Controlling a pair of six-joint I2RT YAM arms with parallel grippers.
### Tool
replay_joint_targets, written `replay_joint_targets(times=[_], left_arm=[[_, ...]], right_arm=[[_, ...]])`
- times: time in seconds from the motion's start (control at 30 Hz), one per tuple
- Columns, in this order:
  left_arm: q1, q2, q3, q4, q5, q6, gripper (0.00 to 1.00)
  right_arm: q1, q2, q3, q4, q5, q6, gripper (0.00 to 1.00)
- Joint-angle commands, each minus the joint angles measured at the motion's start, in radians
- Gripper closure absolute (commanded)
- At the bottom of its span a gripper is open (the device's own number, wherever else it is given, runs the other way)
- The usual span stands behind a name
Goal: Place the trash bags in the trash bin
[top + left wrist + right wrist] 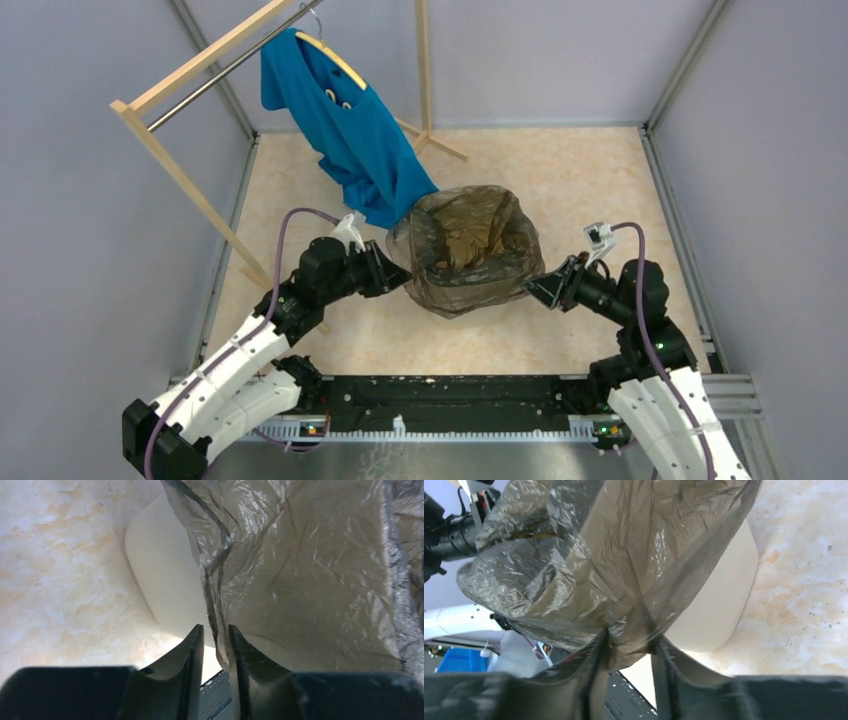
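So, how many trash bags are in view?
1. The trash bag is draped over the trash bin, its edges pinched by the left gripper and the right gripper. A second bag hidden inside cannot be ruled out.

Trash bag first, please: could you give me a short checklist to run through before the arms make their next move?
1. Left pincer holds the trash bag: ok, the bag's edge runs between its fingers.
2. Right pincer holds the bag: ok, a bunch of film is clamped.
3. Bag spread over the trash bin: ok, stretched between both pincers, hanging outside the bin's wall on each side.
4. Bag's bottom pushed down inside the bin: cannot tell, the film hides it.
5. Blue shirt apart from the bag: cannot tell, its hem hangs right at the bag's far-left edge.
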Motion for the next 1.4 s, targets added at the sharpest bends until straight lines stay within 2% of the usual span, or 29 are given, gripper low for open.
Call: replay_joint_targets(times=[0.0, 0.2, 0.33, 0.47, 0.77, 0.9, 0.97, 1.0, 1.17, 1.27, 1.37], left_arm=[[0.003, 0.034, -0.046, 0.157, 0.065, -0.031, 0.75], [0.003, 0.156, -0.082, 0.250, 0.153, -0.038, 1.00], [0.001, 0.229, -0.105, 0.313, 0.187, -0.052, 1.00], [0.001, 0.239, -0.129, 0.337, 0.176, -0.060, 1.00], [0.001, 0.272, -0.171, 0.362, 0.183, -0.065, 1.00], [0.001, 0.266, -0.182, 0.356, 0.174, -0.061, 1.00], [0.001, 0.253, -0.179, 0.332, 0.158, -0.050, 1.00], [0.000, 0.245, -0.175, 0.317, 0.147, -0.042, 1.00], [0.001, 0.230, -0.164, 0.291, 0.138, -0.026, 1.00], [0.001, 0.229, -0.161, 0.291, 0.145, -0.023, 1.00], [0.001, 0.233, -0.154, 0.291, 0.151, -0.013, 1.00]], right_arm=[[-0.013, -0.010, -0.049, 0.162, -0.055, 0.039, 0.72], [-0.012, 0.017, -0.103, 0.160, -0.048, 0.050, 0.92], [-0.012, 0.057, -0.151, 0.185, -0.032, 0.089, 0.95], [-0.012, 0.106, -0.159, 0.119, 0.070, 0.114, 0.94], [-0.012, 0.181, -0.209, 0.172, 0.086, 0.169, 0.91], [-0.012, 0.194, -0.140, 0.040, 0.146, 0.132, 0.91], [-0.012, 0.153, -0.056, -0.062, 0.217, 0.123, 0.87], [-0.012, 0.136, -0.004, -0.110, 0.266, 0.119, 0.81], [-0.011, 0.180, 0.342, -0.300, 0.447, -0.008, 0.34], [-0.011, 0.309, 0.553, -0.322, 0.462, -0.177, 0.26], [-0.009, 0.487, 0.747, -0.327, 0.281, -0.300, 0.24]])
